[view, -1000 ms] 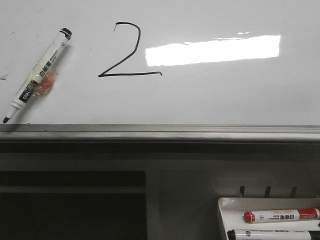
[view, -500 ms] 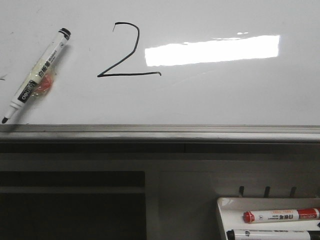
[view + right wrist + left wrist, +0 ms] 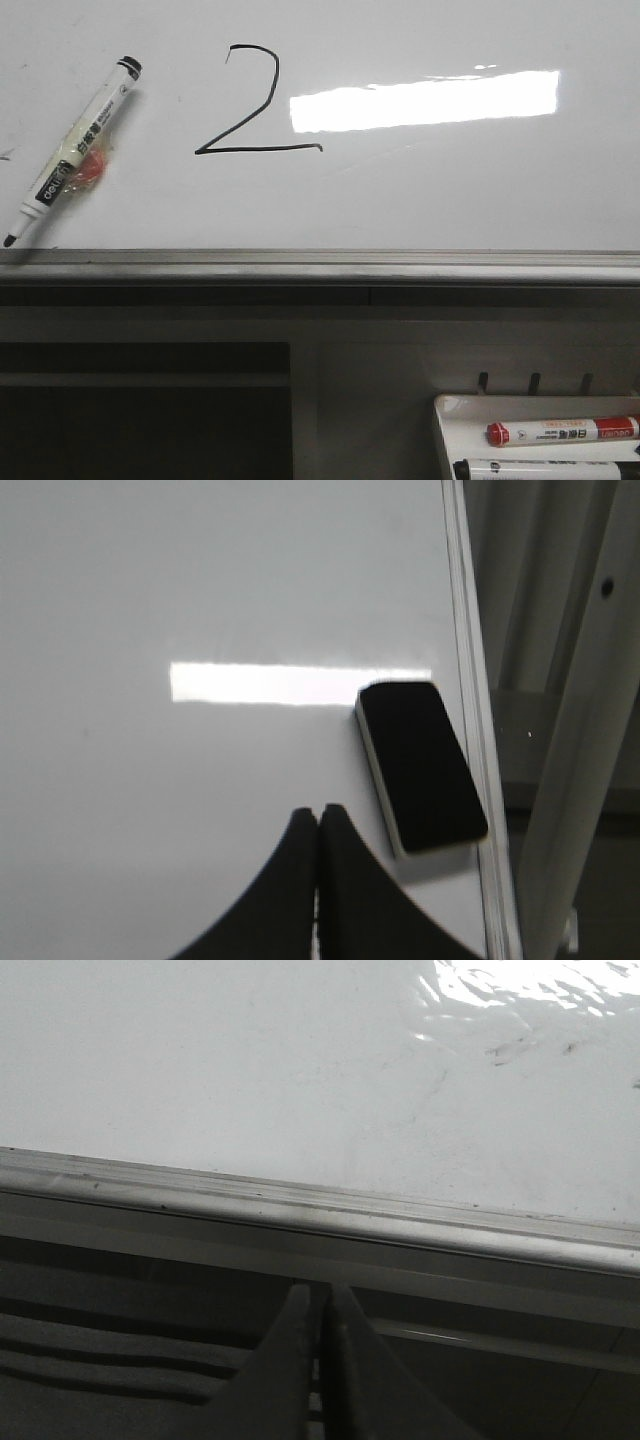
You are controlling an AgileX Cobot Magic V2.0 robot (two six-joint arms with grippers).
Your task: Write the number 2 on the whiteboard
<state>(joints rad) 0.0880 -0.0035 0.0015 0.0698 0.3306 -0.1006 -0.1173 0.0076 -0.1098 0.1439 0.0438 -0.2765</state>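
Observation:
A black hand-drawn number 2 (image 3: 250, 105) stands on the glossy whiteboard (image 3: 430, 200) in the front view. A white marker pen with black ends (image 3: 72, 150) lies slanted on the board to the left of the digit, uncapped tip toward the grey edge rail (image 3: 320, 265). No gripper shows in the front view. In the left wrist view my left gripper (image 3: 320, 1292) is shut and empty, just off the board's rail (image 3: 320, 1215). In the right wrist view my right gripper (image 3: 318, 815) is shut and empty over the whiteboard (image 3: 150, 600).
A black-topped eraser (image 3: 420, 765) lies on the board by its side rail, close to my right gripper. A small white tray (image 3: 450, 415) below the board's front edge holds a red-capped marker (image 3: 560, 431) and a black-capped one (image 3: 540, 470).
The whole front view has shifted a pixel or two to the left since the earliest frame; the pen, the digit and the tray markers keep their places relative to each other.

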